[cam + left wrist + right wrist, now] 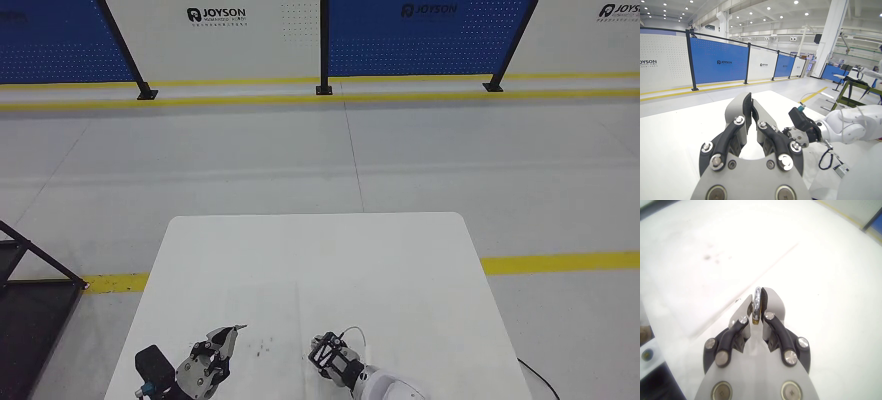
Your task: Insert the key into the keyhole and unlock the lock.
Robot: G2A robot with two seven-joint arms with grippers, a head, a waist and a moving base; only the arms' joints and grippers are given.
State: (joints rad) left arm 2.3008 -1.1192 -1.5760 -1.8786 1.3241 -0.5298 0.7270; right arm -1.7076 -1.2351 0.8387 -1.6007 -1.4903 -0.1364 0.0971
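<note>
Brass-and-chrome lock (756, 308) is sitting clamped in the right claw (757, 294) above the bench's (300, 260) near edge, likely steadying it for insertion. Left claw (751, 103) is hanging just beside, pads (746, 109) pressed together; can't tell if anything's pinched there.

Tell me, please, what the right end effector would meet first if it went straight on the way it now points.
Most likely the bare table: the right end effector, shut on the lock, tilts down at it with nothing between, though depth is unclear.

Lock (756, 306) between right gripper (757, 294) fingers (775, 300); left gripper (751, 98) alongside.
</note>
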